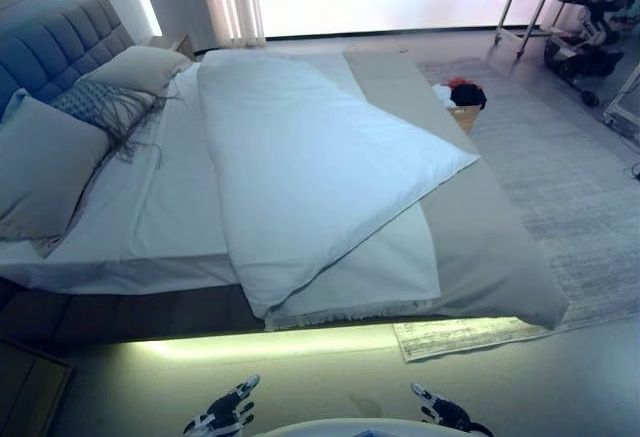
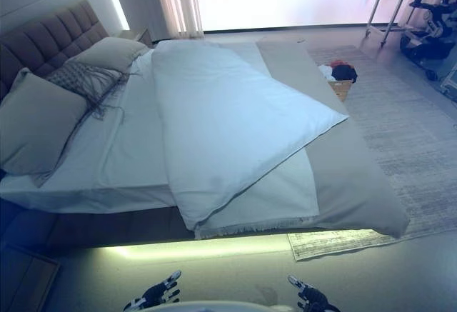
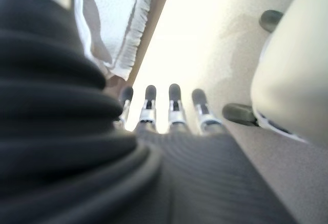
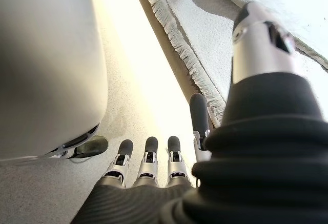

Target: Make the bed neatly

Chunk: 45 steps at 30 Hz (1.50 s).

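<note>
both hands (image 1: 222, 414) low, basket (image 1: 465, 115) holding clothes (image 1: 462, 91)

Duvet (image 1: 310, 167) askew on bed (image 1: 180, 217)

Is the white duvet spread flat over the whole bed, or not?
Not spread. The white duvet lies skewed, one corner over the grey blanket, leaving the sheet near the pillows uncovered.

The white cloth duvet (image 1: 310, 172) looks smooth and matt; the white fringed cloth blanket (image 1: 480, 227) beneath it is matt too; the quilted fabric headboard (image 1: 55, 47) is tufted; the pale woven rug (image 1: 580, 197) looks rough; the plain cloth pillows (image 1: 45, 167) look soft
</note>
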### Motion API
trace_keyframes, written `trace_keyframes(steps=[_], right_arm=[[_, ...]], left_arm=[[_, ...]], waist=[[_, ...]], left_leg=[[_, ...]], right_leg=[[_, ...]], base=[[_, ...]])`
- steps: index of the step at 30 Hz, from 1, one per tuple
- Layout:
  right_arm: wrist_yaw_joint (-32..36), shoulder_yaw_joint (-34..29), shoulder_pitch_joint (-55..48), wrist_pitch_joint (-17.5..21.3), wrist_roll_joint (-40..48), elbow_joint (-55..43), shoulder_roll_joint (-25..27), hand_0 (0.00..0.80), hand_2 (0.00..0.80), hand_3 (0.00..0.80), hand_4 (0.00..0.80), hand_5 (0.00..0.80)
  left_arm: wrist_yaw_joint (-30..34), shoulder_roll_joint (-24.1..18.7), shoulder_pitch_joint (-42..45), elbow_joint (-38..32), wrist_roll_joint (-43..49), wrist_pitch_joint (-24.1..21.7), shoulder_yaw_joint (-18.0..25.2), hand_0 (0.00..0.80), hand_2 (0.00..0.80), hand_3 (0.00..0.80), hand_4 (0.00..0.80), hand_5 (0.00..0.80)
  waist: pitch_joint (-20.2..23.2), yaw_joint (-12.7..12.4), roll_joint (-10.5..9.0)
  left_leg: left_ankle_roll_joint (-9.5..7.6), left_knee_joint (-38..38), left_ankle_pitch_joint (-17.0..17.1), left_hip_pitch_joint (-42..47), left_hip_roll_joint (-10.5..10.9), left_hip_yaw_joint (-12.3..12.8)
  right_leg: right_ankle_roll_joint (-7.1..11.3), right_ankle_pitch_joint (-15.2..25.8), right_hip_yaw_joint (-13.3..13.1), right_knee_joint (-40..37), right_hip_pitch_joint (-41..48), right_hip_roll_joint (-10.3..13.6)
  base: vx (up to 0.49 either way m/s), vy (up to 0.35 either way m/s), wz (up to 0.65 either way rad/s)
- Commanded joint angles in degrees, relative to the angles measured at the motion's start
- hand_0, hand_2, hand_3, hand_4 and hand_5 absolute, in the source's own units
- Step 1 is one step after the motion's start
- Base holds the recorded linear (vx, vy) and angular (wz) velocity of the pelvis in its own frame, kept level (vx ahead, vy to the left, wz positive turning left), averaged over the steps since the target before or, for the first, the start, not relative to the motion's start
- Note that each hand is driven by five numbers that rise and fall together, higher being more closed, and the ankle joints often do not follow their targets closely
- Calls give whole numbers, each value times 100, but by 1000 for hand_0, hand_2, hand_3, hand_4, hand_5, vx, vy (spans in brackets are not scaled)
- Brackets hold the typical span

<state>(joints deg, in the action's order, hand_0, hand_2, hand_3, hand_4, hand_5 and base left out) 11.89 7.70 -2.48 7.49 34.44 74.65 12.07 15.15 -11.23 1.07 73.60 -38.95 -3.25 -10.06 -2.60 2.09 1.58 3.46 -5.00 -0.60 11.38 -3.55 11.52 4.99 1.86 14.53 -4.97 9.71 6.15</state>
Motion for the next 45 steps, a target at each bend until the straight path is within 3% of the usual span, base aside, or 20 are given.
trace_keyframes(steps=[1,16,21,30,32,34,36,38,40,42,45], right_arm=[[-17,130,509,-18,18,372,-41,0,0,0,0,0],[-37,32,528,-167,115,415,12,0,0,0,0,0],[47,76,587,-259,-183,381,172,0,0,0,0,0],[10,-36,656,-358,-330,412,571,0,0,0,0,0],[-24,-65,675,-349,-550,473,606,0,0,0,0,0],[82,-7,775,-199,-583,439,652,0,0,0,0,0],[109,120,921,-186,-516,261,702,0,0,0,0,0],[35,189,1049,-237,-671,119,799,0,0,0,0,0],[51,196,1096,-191,-717,99,835,0,0,0,0,0],[147,158,1111,-131,-680,3,848,0,0,0,0,0],[281,212,997,-142,-623,-87,861,0,0,0,0,0]], left_arm=[[-123,78,-371,244,361,-197,7,0,0,0,0,0],[151,4,-370,237,95,-164,148,0,0,0,0,0],[-42,-182,-400,253,412,-76,114,0,0,0,0,0],[-86,-584,-371,260,489,44,441,0,0,0,0,0],[-36,-581,-340,272,404,-29,538,0,0,0,0,0],[49,-591,-433,251,421,-73,609,0,0,0,0,0],[191,-583,-444,248,491,-221,630,0,0,0,0,0],[360,-579,-416,180,446,-298,704,0,0,0,0,0],[370,-560,-413,141,401,-319,726,0,0,0,0,0],[311,-575,-390,123,437,-291,652,0,0,0,0,0],[259,-617,-359,161,388,-228,611,0,0,0,0,0]], waist=[[-59,-59,-184],[-89,-55,-200],[-190,-55,-195],[-328,-149,-311],[-370,-164,-387],[-543,-258,-622],[-792,-366,-724],[-1042,-519,-677],[-1163,-619,-554],[-1167,-674,-402],[-1138,-776,-276]], left_leg=[[-261,0,-365,-80,401,105],[-259,0,-379,-55,382,124],[-245,0,-309,-117,348,133],[-266,115,-312,-98,287,7],[-267,559,-430,-224,222,-37],[-324,1904,-626,-745,77,-35],[-327,3309,-455,-1423,-44,-157],[-181,4026,92,-2234,83,-312],[-56,3609,429,-2506,47,-166],[-1,2408,717,-2422,-110,45],[242,727,1316,-2383,-312,36]], right_leg=[[112,-186,-46,56,-32,-231],[106,-187,-66,57,-18,-249],[89,-199,-111,108,-87,-266],[17,-296,-187,232,-118,-344],[-80,-391,-244,413,-176,-372],[-276,-467,-221,693,-288,-272],[-477,-497,-226,848,-296,-313],[-555,-499,-437,911,-177,-435],[-545,-636,-550,935,35,-569],[-504,-884,-557,1002,274,-728],[-403,-1139,-715,949,712,-839]], base=[[0,0,0],[11,-4,0],[0,0,0],[30,-89,5],[41,-201,2],[-21,-299,7],[-12,-233,1],[80,-94,-23],[242,14,-35],[442,106,-24],[500,160,-20]])
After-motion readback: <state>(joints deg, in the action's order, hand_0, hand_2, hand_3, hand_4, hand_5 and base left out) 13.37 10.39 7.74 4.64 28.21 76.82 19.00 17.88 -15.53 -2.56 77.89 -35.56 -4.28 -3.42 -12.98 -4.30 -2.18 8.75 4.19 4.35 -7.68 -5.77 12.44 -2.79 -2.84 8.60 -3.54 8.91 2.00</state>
